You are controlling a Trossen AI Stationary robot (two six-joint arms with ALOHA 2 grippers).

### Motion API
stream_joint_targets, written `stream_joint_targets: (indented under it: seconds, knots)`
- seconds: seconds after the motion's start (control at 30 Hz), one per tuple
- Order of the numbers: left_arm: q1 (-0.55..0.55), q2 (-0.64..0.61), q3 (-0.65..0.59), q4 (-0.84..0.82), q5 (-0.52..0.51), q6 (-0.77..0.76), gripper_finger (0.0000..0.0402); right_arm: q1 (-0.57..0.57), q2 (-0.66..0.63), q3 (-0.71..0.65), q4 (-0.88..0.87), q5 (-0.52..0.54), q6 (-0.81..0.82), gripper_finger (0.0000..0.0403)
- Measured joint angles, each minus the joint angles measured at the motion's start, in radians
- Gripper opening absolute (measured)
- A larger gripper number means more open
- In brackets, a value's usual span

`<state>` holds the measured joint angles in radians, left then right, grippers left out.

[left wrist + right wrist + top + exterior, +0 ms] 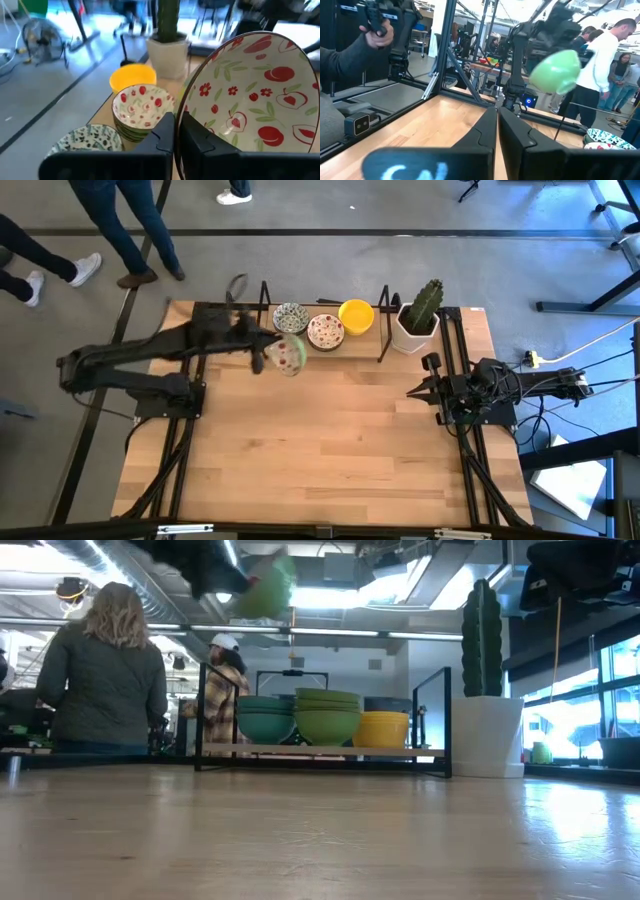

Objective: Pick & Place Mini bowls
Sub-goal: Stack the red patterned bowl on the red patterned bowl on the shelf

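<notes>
Red-speckled bowl [288,356] tilted in left tool [262,352], bare table [330,440] around

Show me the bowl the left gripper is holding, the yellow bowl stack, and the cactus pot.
Held bowl [250,95], left wrist view, its speckled inside.
Yellow bowl stack [356,315], high view, top bowl's centre.
Cactus pot [412,332], high view, white pot wall.

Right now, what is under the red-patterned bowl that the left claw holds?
Only bare wooden table: the left claw holds the white bowl with red fruit pattern in the air beside the stacks. The spot directly beneath it is hidden from above.
</notes>
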<state>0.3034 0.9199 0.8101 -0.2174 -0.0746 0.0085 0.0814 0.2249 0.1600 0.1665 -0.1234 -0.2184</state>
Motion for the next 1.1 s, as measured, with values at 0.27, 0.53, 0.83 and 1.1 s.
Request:
stream_joint_targets:
  seconds: [0.27, 0.53, 0.83, 1.1]
  knots:
    - [0.014, 0.456, 0.446, -0.197, -0.014, 0.111, 0.0005, 0.0, 0.0, 0.0, -0.001, 0.0, 0.0, 0.002]
    - [0.1, 0.805, 0.842, -0.438, -0.012, 0.133, 0.0005, 0.0, 0.0, 0.0, -0.011, 0.0, 0.001, 0.002]
    - [0.177, 1.054, 1.114, -0.68, 0.018, 0.084, 0.0005, 0.0, 0.0, 0.0, -0.015, 0.0, 0.001, 0.002]
    - [0.23, 1.082, 1.139, -0.753, 0.05, 0.055, 0.0005, 0.0, 0.0, 0.0, -0.023, 0.0, 0.003, 0.002]
